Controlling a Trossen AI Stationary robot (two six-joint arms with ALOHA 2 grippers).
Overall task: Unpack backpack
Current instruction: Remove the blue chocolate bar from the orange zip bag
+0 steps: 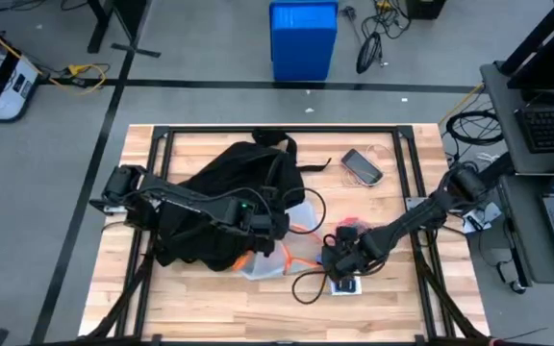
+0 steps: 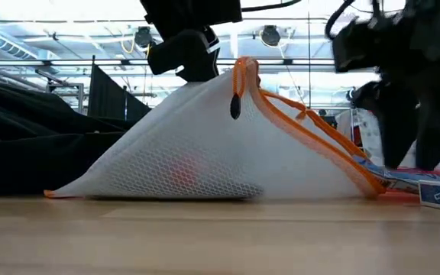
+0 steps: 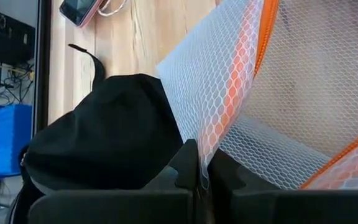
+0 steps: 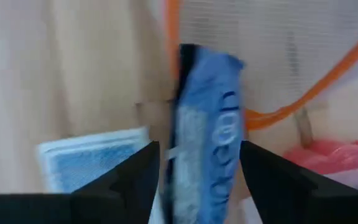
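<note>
A: What sits between the right gripper's (image 4: 194,180) dark fingers (image 4: 129,183) at the bottom of the frame?

B: A blue packet (image 4: 207,130) with pale lettering, standing on edge at centre; whether the fingers press it I cannot tell.

A: And around it?

B: A light blue box (image 4: 92,158) at lower left on the pale tabletop (image 4: 61,68); white mesh with an orange cord (image 4: 291,102) at upper right; something pink (image 4: 328,155) at lower right.

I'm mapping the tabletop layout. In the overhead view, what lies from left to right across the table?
Backpack → white mesh bag with orange trim → blue-and-white box under the right gripper, with a phone further back.
</note>
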